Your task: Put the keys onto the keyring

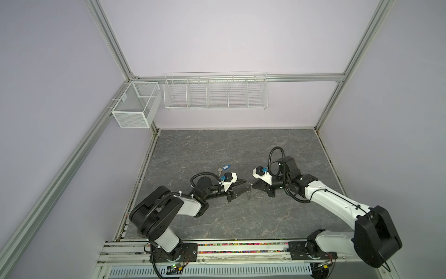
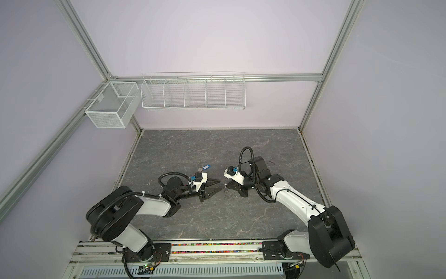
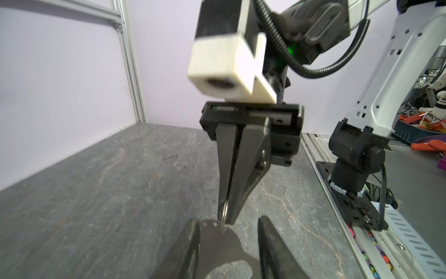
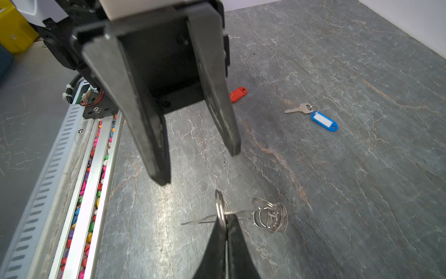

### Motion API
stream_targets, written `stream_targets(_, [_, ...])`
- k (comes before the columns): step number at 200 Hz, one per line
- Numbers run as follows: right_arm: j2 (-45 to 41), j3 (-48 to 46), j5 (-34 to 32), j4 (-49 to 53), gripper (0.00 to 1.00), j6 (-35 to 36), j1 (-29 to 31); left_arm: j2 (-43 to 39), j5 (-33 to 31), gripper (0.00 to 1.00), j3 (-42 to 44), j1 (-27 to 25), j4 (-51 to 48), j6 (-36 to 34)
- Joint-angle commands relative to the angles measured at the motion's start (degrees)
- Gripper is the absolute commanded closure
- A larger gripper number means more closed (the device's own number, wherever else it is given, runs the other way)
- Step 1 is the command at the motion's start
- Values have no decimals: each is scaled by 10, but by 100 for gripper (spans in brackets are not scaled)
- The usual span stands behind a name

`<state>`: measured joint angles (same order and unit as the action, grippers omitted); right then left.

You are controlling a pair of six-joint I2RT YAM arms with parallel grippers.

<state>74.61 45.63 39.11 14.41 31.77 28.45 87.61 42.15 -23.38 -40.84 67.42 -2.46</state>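
The keyring, a set of thin silver wire rings, hangs well above the table between the two grippers. My right gripper is shut on one silver ring; several more rings bunch beside it. My left gripper faces it, open, with nothing between its fingers. In both top views the grippers meet mid-table. The blue-tagged key lies behind the left gripper. The orange-red tag peeks past a left finger; its key is hidden.
A white wire rack hangs on the back wall and a mesh basket on the left wall, well above the table. Aluminium posts frame the cell. A rail with coloured beads runs along the front edge by both arm bases.
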Motion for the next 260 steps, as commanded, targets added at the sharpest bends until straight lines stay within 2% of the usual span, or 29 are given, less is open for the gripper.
stream_targets(1, [4,25,-29,62,93,13,9,-87,-31,61,-27,-1,-210,-121])
stream_targets(23, [15,43,-46,86,93,14,19,-154,-42,66,-78,-4,-430,-236])
stream_targets(39, [22,59,-59,94,93,7,25,-167,-49,68,-98,-5,-501,-279])
stream_targets(83, [30,87,-100,115,93,-16,42,-150,-118,69,-102,-51,-497,-303])
stream_targets(116, [23,82,-121,103,93,-31,53,-147,-159,68,-84,-69,-451,-296])
stream_targets(154, [12,66,-137,82,93,-34,62,-146,-253,69,-78,-99,-428,-306])
stream_targets(182, [2,57,-151,64,93,-37,65,-138,-271,71,-77,-110,-419,-302])
stream_targets(225, [-8,51,-147,49,93,-31,68,-126,-326,77,-81,-125,-404,-300])
stream_targets(260, [-6,51,-137,53,93,-29,69,-116,-371,76,-80,-143,-380,-297])
